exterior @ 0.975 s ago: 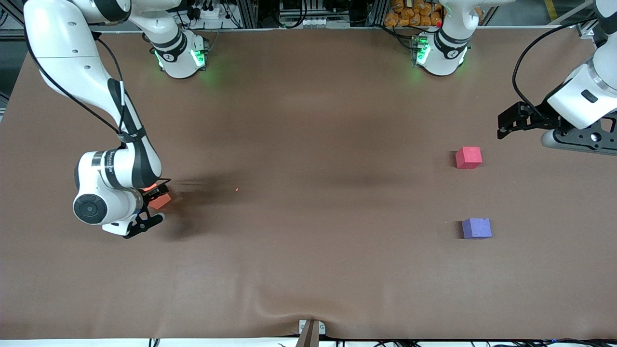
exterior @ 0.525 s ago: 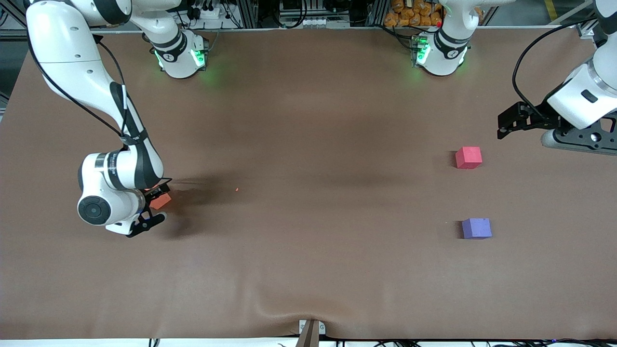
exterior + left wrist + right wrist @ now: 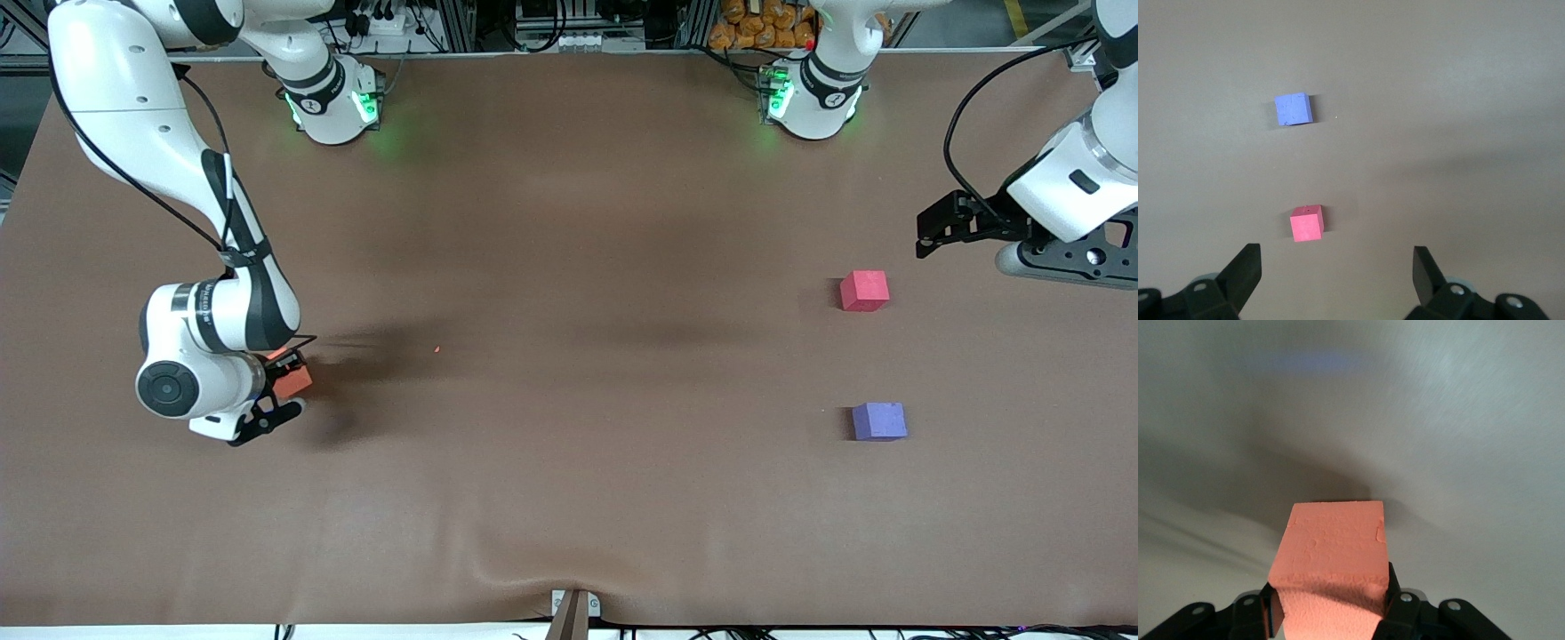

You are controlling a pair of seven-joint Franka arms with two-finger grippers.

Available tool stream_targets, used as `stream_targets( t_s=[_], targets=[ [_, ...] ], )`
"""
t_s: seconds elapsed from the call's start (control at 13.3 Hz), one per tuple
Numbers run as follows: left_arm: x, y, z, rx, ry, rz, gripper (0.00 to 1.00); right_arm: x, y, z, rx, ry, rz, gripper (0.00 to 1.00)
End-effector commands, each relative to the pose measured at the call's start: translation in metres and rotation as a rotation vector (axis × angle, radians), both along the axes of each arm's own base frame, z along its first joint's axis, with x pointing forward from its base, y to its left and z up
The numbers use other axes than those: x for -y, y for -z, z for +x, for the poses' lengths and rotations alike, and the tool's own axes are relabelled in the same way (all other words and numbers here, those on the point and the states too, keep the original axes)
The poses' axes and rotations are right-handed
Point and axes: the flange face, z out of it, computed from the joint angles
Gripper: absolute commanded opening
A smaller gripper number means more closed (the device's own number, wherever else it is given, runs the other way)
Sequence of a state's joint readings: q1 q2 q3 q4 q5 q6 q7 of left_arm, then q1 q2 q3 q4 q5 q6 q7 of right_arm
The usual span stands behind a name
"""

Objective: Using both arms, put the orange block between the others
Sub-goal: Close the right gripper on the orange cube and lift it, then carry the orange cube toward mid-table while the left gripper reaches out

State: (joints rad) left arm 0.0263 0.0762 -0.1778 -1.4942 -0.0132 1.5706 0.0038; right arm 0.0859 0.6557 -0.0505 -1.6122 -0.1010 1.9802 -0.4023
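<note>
The orange block (image 3: 292, 379) (image 3: 1333, 550) is low over the table at the right arm's end, and my right gripper (image 3: 286, 382) (image 3: 1331, 608) is shut on it, one finger pressing on each side. The red-pink cube (image 3: 864, 291) (image 3: 1307, 223) and the purple-blue cube (image 3: 879, 421) (image 3: 1293, 109) rest apart toward the left arm's end, the purple-blue one nearer the front camera. My left gripper (image 3: 929, 236) (image 3: 1337, 261) hangs open above the table beside the red-pink cube, holding nothing.
A brown mat (image 3: 569, 267) covers the table, with a wrinkle (image 3: 533, 569) near its front edge by a small bracket (image 3: 573, 609). The two lit arm bases (image 3: 333, 102) (image 3: 813, 98) stand along the edge farthest from the front camera.
The right gripper's fingers have closed onto the orange block, which now shows more fully between them. The left arm has barely shifted.
</note>
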Motion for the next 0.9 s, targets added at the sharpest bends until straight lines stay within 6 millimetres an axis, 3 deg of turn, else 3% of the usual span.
stream_targets(
  t_s=[0.0, 0.15, 0.38, 0.82],
  targets=[
    [-0.001, -0.002, 0.003, 0.009, 0.015, -0.013, 1.0, -0.025, -0.035, 0.009, 0.063, 0.056, 0.004, 0.42],
    [-0.001, -0.001, 0.005, 0.012, 0.014, -0.014, 1.0, -0.061, -0.059, 0.008, 0.107, 0.18, 0.017, 0.42],
    [0.0, 0.001, 0.006, 0.009, 0.016, -0.014, 1.0, -0.135, -0.073, -0.004, 0.107, 0.36, 0.086, 0.42],
    [0.003, 0.004, 0.007, 0.001, 0.019, -0.016, 1.0, -0.27, -0.078, -0.049, 0.049, 0.593, 0.128, 0.43]
  ],
)
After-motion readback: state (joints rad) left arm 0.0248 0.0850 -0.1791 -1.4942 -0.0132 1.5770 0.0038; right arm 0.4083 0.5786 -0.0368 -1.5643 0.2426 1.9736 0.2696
